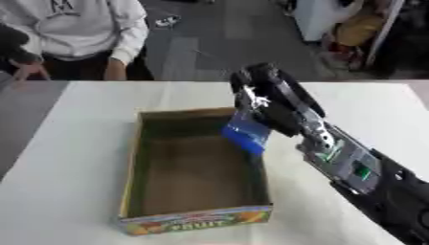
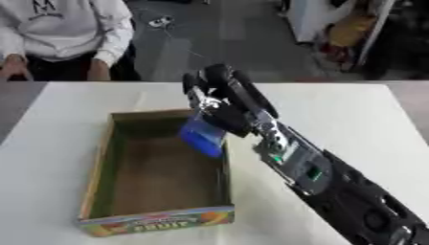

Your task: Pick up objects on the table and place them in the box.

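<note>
Over the far right corner of the cardboard box (image 1: 134, 158), right hand (image 1: 268, 98) curled around a small blue packet (image 1: 245, 134), packet hanging below the fingers and overlapping the box's right wall in both eye views. Whether fully inside the rim line or partly above the wall: cannot tell. Left hand partly in view at the left edge. Box floor looks bare, brown; printed fruit label across the near wall.

Risks, as judged from here. Let go now, and the packet could catch the top of the right wall and tip outward onto the white table (image 1: 368, 110) instead of in. Cause: hanging so close to that edge, with the lower corner angled. Carried lower without shifting left, could snag the rim and nudge the light box askew. Forearm crossing the table just right of the box; a sweep leftward could push the wall.

Room: wide open floor inside the box to the left and near side of the packet, so a shift left and nearer gives a safer drop. Bare table right of the box for withdrawal. Person's hands at the far left edge, well apart from the work.
</note>
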Available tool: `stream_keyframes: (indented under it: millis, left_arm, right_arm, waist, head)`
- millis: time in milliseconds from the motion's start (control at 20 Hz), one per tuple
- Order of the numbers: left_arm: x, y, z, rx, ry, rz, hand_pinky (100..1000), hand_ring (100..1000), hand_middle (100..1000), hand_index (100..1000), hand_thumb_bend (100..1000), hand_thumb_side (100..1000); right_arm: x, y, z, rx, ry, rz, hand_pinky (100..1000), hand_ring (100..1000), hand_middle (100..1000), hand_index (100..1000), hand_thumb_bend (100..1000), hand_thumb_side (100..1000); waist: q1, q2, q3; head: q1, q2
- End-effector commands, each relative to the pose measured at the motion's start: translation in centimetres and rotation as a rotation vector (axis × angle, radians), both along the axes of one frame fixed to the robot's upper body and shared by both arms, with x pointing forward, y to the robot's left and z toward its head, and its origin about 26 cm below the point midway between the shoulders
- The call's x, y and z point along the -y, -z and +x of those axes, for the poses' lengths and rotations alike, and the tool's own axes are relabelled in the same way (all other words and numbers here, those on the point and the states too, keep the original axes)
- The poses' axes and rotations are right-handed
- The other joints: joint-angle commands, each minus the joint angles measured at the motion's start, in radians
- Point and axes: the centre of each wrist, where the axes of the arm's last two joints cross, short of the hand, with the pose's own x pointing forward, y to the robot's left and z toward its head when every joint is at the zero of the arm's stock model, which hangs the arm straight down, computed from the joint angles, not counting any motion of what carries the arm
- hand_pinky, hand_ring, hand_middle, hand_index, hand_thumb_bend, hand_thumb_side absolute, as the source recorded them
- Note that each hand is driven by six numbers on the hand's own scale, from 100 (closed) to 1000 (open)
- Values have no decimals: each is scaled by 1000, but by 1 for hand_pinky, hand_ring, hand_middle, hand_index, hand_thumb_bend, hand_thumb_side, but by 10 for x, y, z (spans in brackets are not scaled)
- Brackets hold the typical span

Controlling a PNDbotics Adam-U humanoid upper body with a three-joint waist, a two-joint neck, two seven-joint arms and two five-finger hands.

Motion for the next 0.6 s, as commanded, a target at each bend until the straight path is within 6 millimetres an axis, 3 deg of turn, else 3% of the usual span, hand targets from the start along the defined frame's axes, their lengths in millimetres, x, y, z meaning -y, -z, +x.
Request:
stream_keyframes:
  millis: [50, 100, 150, 200, 250, 300, 350, 400, 500, 600]
  left_arm:
    - [1, -8, -4, 30, 8, 6, 507, 570, 808, 830, 187, 848]
    - [0, -8, -4, 30, 7, 7, 507, 571, 808, 829, 187, 847]
    - [0, -8, -4, 30, 7, 8, 507, 571, 808, 829, 187, 847]
    - [0, -8, -4, 30, 6, 8, 507, 571, 808, 829, 188, 847]
    - [0, -8, -4, 30, 5, 9, 507, 571, 808, 829, 188, 847]
    - [-1, -8, -4, 30, 4, 8, 507, 571, 808, 829, 188, 847]
    - [-1, -8, -4, 30, 3, 8, 507, 570, 808, 829, 188, 847]
    - [-1, -7, -4, 30, 3, 9, 507, 571, 808, 829, 187, 848]
    - [-1, -7, -4, 29, 1, 10, 507, 571, 808, 829, 187, 848]
    - [-2, -7, -4, 29, -1, 12, 507, 571, 808, 829, 187, 848]
  right_arm:
    - [1, -13, -1, 56, 10, 25, 100, 100, 100, 351, 100, 670]
    - [1, -13, -2, 72, 14, 20, 100, 123, 252, 522, 100, 778]
    - [1, -13, -2, 83, 17, 13, 100, 123, 252, 522, 100, 778]
    - [0, -12, -3, 96, 14, -8, 100, 435, 540, 770, 100, 926]
    - [0, -11, -3, 105, 10, -38, 100, 464, 567, 795, 100, 941]
    - [1, -9, -3, 110, 6, -67, 221, 646, 745, 945, 100, 1000]
    - [1, -8, -2, 113, 2, -93, 249, 663, 755, 956, 100, 1000]
    - [1, -7, -2, 112, -3, -118, 388, 750, 818, 1000, 100, 1000]
    - [3, -5, -1, 109, -19, -164, 508, 815, 871, 1000, 100, 1000]
    - [5, -3, 0, 101, -28, -196, 534, 830, 888, 1000, 100, 1000]
  waist:
    - [0, -17, 0]
    - [0, -18, -1]
    - [0, -18, -2]
    - [0, -19, -2]
    - [0, -19, -3]
    - [1, -19, -4]
    - [1, -19, -5]
    - [1, -19, -5]
    - [2, -19, -6]
    - [2, -19, -8]
  head:
    - [2, -12]
    - [4, -13]
    - [5, -13]
    - [5, -13]
    - [5, -13]
    - [6, -13]
    - [6, -13]
    - [7, -14]
    - [10, -14]
    - [12, -15]
